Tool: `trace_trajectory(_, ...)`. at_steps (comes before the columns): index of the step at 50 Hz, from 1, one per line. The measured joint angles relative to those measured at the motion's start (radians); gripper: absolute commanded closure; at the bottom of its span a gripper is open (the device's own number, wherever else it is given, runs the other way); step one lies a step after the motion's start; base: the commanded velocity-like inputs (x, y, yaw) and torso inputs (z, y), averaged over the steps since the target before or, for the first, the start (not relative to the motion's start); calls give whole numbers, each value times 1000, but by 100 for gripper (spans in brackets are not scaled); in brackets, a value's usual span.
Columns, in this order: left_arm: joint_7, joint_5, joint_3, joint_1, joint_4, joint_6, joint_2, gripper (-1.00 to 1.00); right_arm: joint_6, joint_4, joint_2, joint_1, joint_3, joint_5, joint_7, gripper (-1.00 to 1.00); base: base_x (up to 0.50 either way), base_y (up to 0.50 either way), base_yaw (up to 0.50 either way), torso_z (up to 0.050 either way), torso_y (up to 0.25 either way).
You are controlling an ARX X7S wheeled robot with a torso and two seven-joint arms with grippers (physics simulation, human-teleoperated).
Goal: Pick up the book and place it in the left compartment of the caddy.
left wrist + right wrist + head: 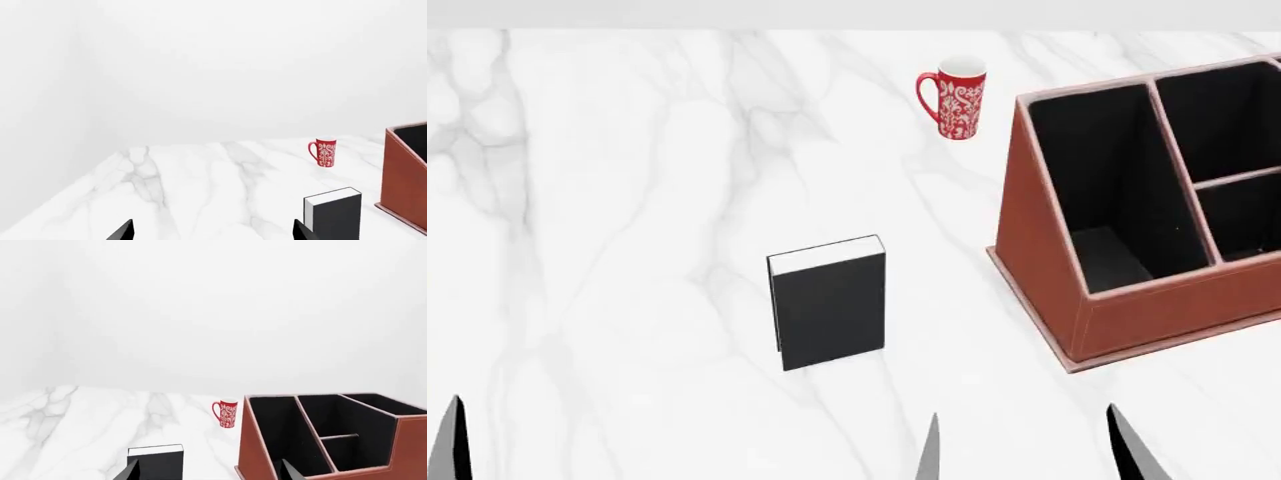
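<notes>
While apparently wide apart — both grippers' jaws empty, off the book (pixel 827 303).

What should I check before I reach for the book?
1. Book standing upright on the table, free of any gripper: ok.
2. Left gripper open, nothing between its fingertips: ok.
3. Right gripper open and unloaded: ok.
4. Left compartment of the caddy free of contents: ok.
5. Mug apart from book and caddy: ok.
6. Book aligned between either gripper's fingertips: not ok, it sits off to one side.
</notes>
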Motion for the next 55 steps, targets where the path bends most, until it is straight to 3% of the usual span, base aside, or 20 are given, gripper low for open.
trace_trajectory(10, -106, -64, 73, -18, 5, 81, -102, -100, -181, -5, 156, 112, -213, 34, 120, -100, 107, 0, 0, 0, 0)
trace_trajectory(22, -190, -95, 163, -46, 9, 185, -199, -100, -337, -8, 264, 199, -373, 27, 184, -100, 381, 0, 0, 0, 0)
trace_trajectory(40, -246, -100, 259, -91, 2, 265, -265, -100, -449, -7, 334, 341, -573, -13, 253, -100, 258, -3, 0, 0, 1)
trace_trajectory(55, -266, -104, 294, -106, 2, 303, -297, -100, -483, -2, 360, 454, -709, -39, 300, -100, 0, -429, 0, 0, 0)
